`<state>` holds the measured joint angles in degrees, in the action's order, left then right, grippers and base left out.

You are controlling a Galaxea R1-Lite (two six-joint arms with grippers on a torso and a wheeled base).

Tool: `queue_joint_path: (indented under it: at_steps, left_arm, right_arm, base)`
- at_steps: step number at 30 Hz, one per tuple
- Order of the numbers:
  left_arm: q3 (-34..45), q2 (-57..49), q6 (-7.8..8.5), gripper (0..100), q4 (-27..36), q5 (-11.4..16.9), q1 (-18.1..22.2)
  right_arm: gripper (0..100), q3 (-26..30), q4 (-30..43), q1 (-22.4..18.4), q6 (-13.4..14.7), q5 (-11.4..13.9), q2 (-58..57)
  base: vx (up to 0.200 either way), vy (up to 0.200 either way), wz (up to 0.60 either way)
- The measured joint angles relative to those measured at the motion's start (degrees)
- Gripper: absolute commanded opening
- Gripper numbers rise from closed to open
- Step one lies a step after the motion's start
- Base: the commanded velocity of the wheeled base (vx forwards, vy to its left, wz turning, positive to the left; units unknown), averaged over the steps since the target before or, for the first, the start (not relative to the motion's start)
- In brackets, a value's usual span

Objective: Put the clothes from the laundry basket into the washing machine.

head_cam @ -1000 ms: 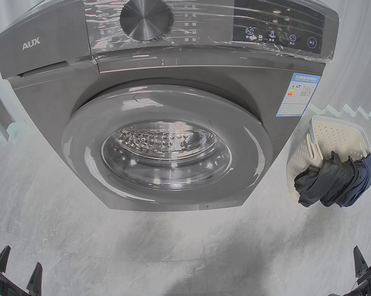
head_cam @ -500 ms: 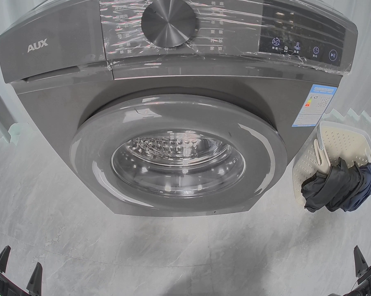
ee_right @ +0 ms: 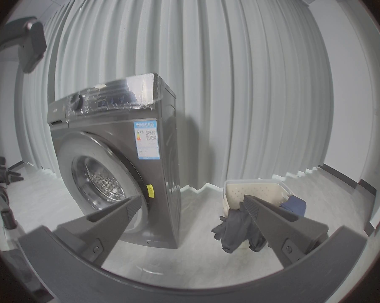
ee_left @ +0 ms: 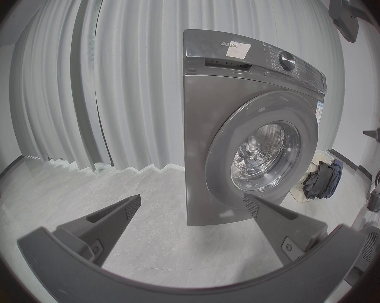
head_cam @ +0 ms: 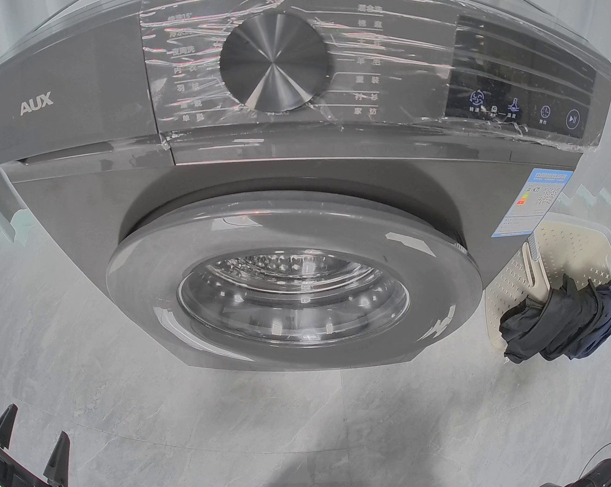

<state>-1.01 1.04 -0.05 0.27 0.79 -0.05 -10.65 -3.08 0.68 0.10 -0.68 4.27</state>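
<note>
The grey washing machine (head_cam: 305,191) stands straight ahead, and its round glass door (head_cam: 293,297) is shut. To its right a cream laundry basket (head_cam: 579,241) sits on the floor with dark grey and navy clothes (head_cam: 556,316) draped over its front rim. My left gripper (head_cam: 29,437) is low at the near left, open and empty, well short of the machine. The left wrist view shows the left gripper (ee_left: 191,196) with the washing machine (ee_left: 249,106) beyond. My right gripper (ee_right: 192,198) is open and empty, with the clothes (ee_right: 238,228) and the basket (ee_right: 257,187) farther off.
Pale stone floor (head_cam: 251,421) lies open between me and the machine. Pleated white curtains (ee_right: 240,85) hang behind the machine and basket. Plastic film covers the control panel (head_cam: 359,69) and its dial (head_cam: 274,61).
The whole head view has shifted: the camera has come closer to the machine, which now looms larger. In the head view the right gripper has slid toward the right edge.
</note>
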Motion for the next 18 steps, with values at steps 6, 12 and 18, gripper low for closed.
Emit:
queue_joint_path:
  at_steps: [6, 12, 18]
  left_arm:
    - [0.0, 0.0, 0.05, 100, 0.0, 0.0, 0.0]
    - [0.0, 0.0, 0.05, 100, 0.0, 0.1, 0.0]
    - [0.0, 0.0, 0.05, 100, 0.0, 0.1, 0.0]
  right_arm:
    - [100, -5.2, -0.1, 4.4, -0.7, 2.0, 11.5]
    - [100, -4.4, -5.4, 12.4, 2.9, 7.0, 25.8]
    - [100, -3.6, -14.4, 21.2, 7.3, 9.8, 38.5]
  base:
    - [0.000, 0.000, 0.00]
    - [0.000, 0.000, 0.00]
    - [0.000, 0.000, 0.00]
